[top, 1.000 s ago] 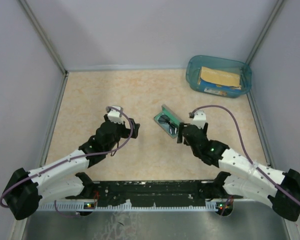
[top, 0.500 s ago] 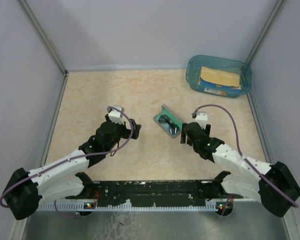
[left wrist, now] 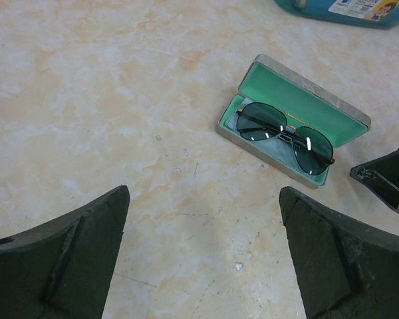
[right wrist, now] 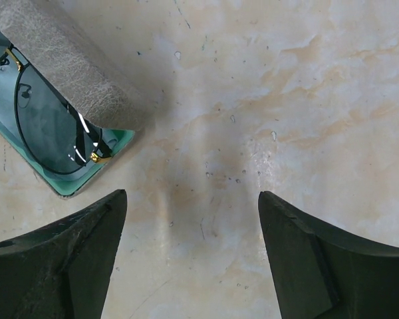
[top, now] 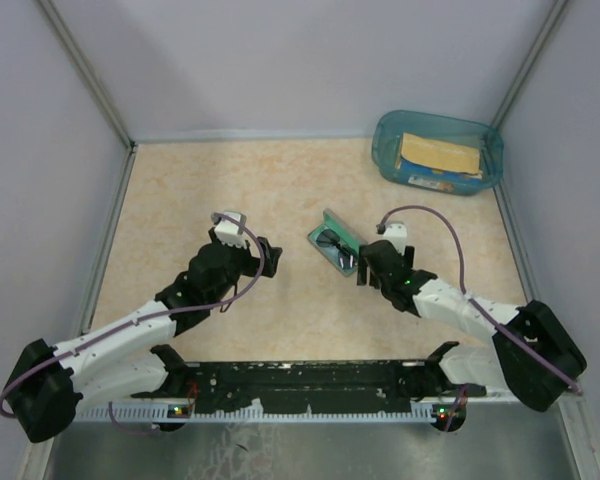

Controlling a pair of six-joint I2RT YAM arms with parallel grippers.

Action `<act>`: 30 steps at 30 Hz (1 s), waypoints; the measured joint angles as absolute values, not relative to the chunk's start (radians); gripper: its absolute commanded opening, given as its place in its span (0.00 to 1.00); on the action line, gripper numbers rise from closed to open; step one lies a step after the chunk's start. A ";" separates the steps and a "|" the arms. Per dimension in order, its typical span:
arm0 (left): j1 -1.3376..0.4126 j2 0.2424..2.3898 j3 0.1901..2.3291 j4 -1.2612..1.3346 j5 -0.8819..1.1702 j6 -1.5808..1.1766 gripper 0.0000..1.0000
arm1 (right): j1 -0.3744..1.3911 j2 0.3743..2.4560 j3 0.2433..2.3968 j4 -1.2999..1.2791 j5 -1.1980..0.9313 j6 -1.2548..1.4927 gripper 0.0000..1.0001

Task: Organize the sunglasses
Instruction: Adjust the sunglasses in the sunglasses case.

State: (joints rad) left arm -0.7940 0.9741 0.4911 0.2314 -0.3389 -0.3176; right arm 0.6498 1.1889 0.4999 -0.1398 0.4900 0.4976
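One pair of sunglasses (left wrist: 286, 131) inside one case (left wrist: 299, 100); one blue tub (top: 380, 150) beyond the case; two grippers flanking it, left gripper (left wrist: 203, 252) and right gripper (right wrist: 189, 256).

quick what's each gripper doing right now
left gripper: open, holding nothing
right gripper: open, holding nothing, beside the case

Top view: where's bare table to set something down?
Bare: the far-left table, between back wall and left gripper; also the strip between the grippers, nearer than the case. Crowded: right gripper sits by the open case holding the sunglasses; bin fills the far-right corner.
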 measured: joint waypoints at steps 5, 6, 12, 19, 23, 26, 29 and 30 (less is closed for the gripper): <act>-0.794 0.974 0.491 0.232 -0.339 -0.318 1.00 | 0.638 1.220 0.516 -0.123 0.482 0.490 0.80; -0.794 0.974 0.491 0.232 -0.339 -0.318 1.00 | 0.637 1.225 0.520 -0.118 0.481 0.489 0.80; -0.794 0.974 0.491 0.242 -0.344 -0.318 1.00 | 0.635 1.243 0.526 -0.093 0.474 0.480 0.80; -0.794 0.974 0.491 0.248 -0.351 -0.317 1.00 | 0.630 1.271 0.533 -0.087 0.472 0.472 0.80; -0.794 0.974 0.491 0.251 -0.357 -0.317 1.00 | 0.630 1.280 0.540 -0.073 0.471 0.471 0.80; -0.794 0.974 0.491 0.254 -0.360 -0.318 1.00 | 0.630 1.288 0.540 -0.069 0.470 0.471 0.80; -0.794 0.974 0.490 0.254 -0.366 -0.317 1.00 | 0.630 1.293 0.541 -0.067 0.469 0.470 0.80; -0.794 0.974 0.490 0.254 -0.368 -0.317 1.00 | 0.630 1.296 0.545 -0.067 0.469 0.469 0.80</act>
State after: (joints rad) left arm -0.7937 0.9741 0.4904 0.2539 -0.3676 -0.3172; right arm 0.6296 1.2957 0.5446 -0.0673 0.4690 0.4694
